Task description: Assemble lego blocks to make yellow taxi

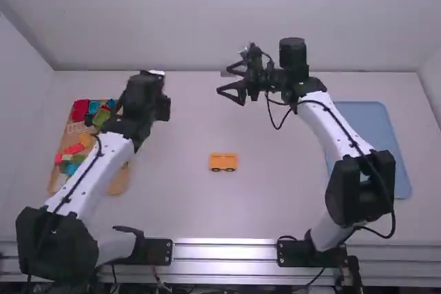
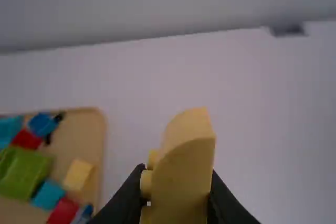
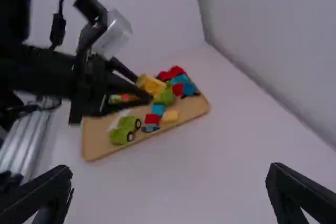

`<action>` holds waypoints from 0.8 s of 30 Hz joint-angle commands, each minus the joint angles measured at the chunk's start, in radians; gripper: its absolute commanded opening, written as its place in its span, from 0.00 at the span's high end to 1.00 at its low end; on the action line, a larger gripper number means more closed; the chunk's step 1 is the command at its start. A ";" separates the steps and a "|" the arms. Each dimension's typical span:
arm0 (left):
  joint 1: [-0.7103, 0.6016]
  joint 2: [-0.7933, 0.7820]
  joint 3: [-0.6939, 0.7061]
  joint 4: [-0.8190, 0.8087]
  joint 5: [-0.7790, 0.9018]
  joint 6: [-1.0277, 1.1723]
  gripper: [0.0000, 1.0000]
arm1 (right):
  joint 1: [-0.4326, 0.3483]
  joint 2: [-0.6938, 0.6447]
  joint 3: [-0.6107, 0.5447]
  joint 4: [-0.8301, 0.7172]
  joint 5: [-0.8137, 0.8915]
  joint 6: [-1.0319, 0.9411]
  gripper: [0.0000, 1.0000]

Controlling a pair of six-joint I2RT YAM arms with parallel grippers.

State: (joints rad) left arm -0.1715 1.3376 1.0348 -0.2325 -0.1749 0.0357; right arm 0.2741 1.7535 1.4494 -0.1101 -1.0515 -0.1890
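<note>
"What is seen first at the largest scale?"

"A pale wall [image 1: 220, 12] is seen behind a smooth white table [image 1: 172, 204], whose near edge is lined by a ridged metal rail [image 1: 224, 251]."

"And the containers?"

"A shallow blue tray [image 1: 365, 122] with rounded corners is set at the right; its left side is partly covered by the right arm [image 1: 320, 118]. At the left, a flat wooden tray [image 1: 119, 182] is partly hidden by the left arm [image 1: 93, 170]."

"What is held in the wooden one?"

"Red, green, blue and yellow blocks are gathered there, with a white lattice piece [image 1: 77, 127]. One green wheeled piece is seen near its edge in the right wrist view."

"How are the hands disposed?"

"The right gripper [image 1: 220, 82] is raised beyond the middle of the table, its fingers spread and nothing gripped. By the left gripper [image 1: 153, 82], held above the table beside the wooden tray, a curved yellow piece [image 2: 184, 166] is clamped; it is smooth and rounded on top."

"And the taxi?"

"A yellow wheeled block [image 1: 222, 162], boxy, with two small dark wheels, is found upright near the table's middle, between the two trays and well apart from both."
</note>
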 commanded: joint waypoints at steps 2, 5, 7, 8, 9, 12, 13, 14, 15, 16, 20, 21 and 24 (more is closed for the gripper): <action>-0.110 -0.025 -0.032 0.049 0.002 0.252 0.98 | 0.041 0.055 0.024 -0.061 0.034 0.107 0.01; -0.167 -0.008 -0.045 0.082 0.003 0.333 0.98 | 0.028 0.068 0.024 -0.130 0.023 0.121 0.04; -0.180 -0.008 -0.050 0.090 0.003 0.349 0.98 | 0.018 0.073 0.024 -0.148 0.018 0.135 0.06; -0.196 -0.008 -0.058 0.108 0.010 0.365 0.98 | 0.001 0.082 0.024 -0.176 -0.009 0.139 0.11; -0.202 -0.008 -0.061 0.117 0.025 0.380 0.98 | -0.009 0.087 0.024 -0.188 -0.033 0.129 0.13; -0.209 -0.008 -0.077 0.147 0.151 0.443 0.98 | -0.044 0.121 0.023 -0.214 -0.160 0.076 0.15; -0.209 -0.008 -0.082 0.156 0.208 0.464 0.98 | -0.055 0.137 0.023 -0.211 -0.216 0.065 0.17; -0.205 -0.008 -0.089 0.167 0.255 0.481 0.98 | -0.064 0.154 0.023 -0.209 -0.259 0.057 0.18; -0.204 -0.008 -0.091 0.172 0.272 0.487 0.98 | -0.067 0.160 0.023 -0.209 -0.272 0.058 0.19; -0.204 -0.008 -0.094 0.180 0.287 0.494 0.98 | -0.072 0.174 0.023 -0.208 -0.292 0.058 0.19; -0.209 -0.008 -0.114 0.223 0.291 0.468 0.95 | -0.077 0.232 0.023 -0.190 -0.325 0.105 0.19; -0.207 -0.008 -0.120 0.225 0.291 0.467 0.94 | -0.073 0.245 0.023 -0.176 -0.344 0.120 0.19; -0.216 -0.002 -0.137 0.231 0.291 0.466 0.94 | -0.058 0.265 0.023 -0.132 -0.356 0.169 0.20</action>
State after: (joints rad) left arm -0.3775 1.3376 0.9222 -0.0044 0.0906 0.4946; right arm 0.2024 2.0052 1.4528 -0.2577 -1.3418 -0.0654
